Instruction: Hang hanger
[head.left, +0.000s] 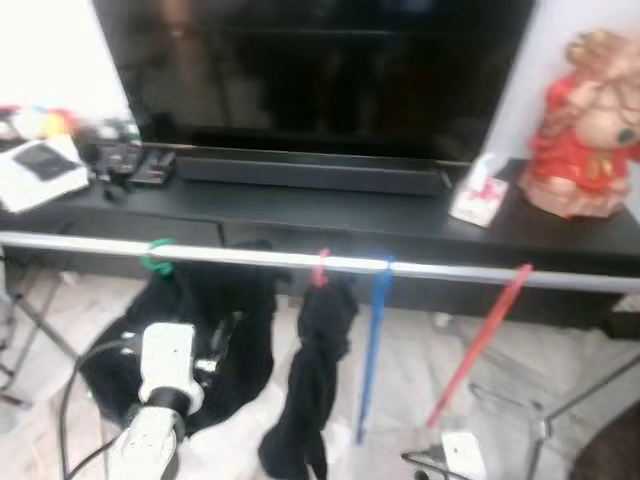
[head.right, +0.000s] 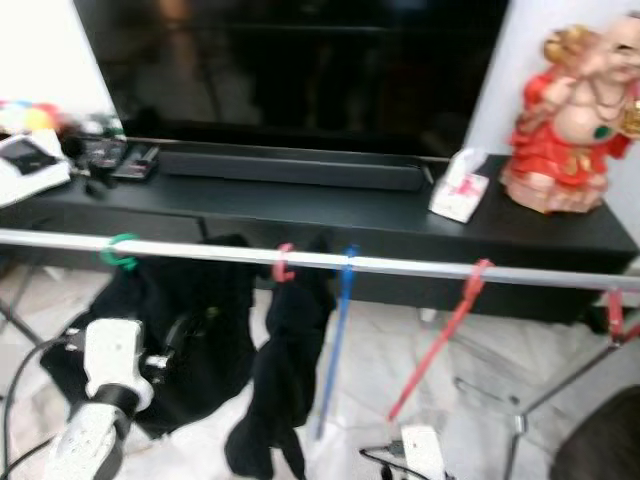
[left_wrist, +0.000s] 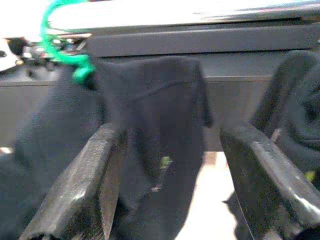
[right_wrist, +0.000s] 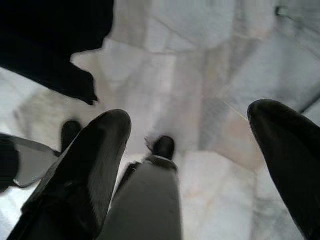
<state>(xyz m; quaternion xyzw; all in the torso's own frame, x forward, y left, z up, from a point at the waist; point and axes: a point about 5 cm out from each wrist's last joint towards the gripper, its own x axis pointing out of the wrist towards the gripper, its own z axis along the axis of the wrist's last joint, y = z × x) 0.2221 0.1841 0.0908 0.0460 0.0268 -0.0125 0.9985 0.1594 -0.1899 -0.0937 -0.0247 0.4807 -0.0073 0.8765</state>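
Black TV cabinet (head.left: 300, 215); silver rail (head.left: 250, 258); marble floor (head.left: 420, 350)

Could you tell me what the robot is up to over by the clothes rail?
The robot faces a silver rail in front of a TV stand. A green hanger carrying a black garment hangs on the rail, with a red hanger, a blue hanger and another red one further along. The left gripper is raised, open, just before the black garment. The right gripper points at the floor, open.

rail (head.left: 250, 258): smooth shiny metal
green hook (head.left: 157, 257): glossy plastic
garments (head.left: 315, 385): matt black cloth
cabinet (head.left: 300, 205): matt black, probably wood
figurine (head.left: 585, 125): glossy
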